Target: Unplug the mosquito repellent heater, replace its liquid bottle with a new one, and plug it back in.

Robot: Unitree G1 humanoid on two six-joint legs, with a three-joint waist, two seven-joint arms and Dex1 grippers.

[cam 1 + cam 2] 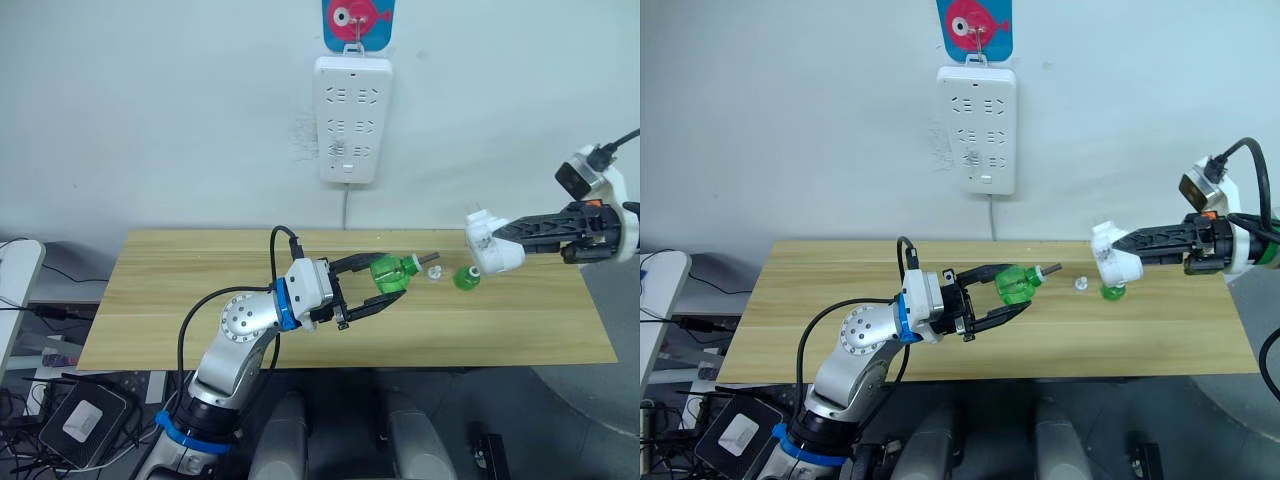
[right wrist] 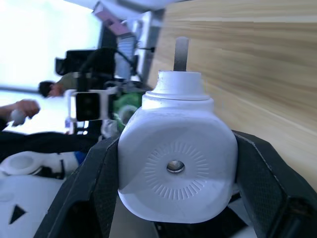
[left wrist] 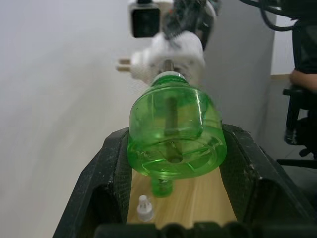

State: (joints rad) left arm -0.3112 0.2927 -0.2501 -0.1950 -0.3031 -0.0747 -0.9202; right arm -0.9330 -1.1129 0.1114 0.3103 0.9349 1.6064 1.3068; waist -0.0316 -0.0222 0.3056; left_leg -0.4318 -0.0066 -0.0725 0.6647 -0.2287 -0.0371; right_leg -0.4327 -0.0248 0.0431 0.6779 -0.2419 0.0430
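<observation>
A pale wall stood behind, a white power strip hanging above the wooden table. Both arms were up over the tabletop! The right gripper had its fingers clamped on the mosquito repellent heater, unplugged and held clear of the strip. The left gripper was closed around a green liquid bottle, lying on its side, wick end pointing from the left fingers straight toward the heater. The gap between them looked small, axes roughly lined up. Another green bottle sat on the table just below the right fingers, a tiny white cap between the two grippers.
</observation>
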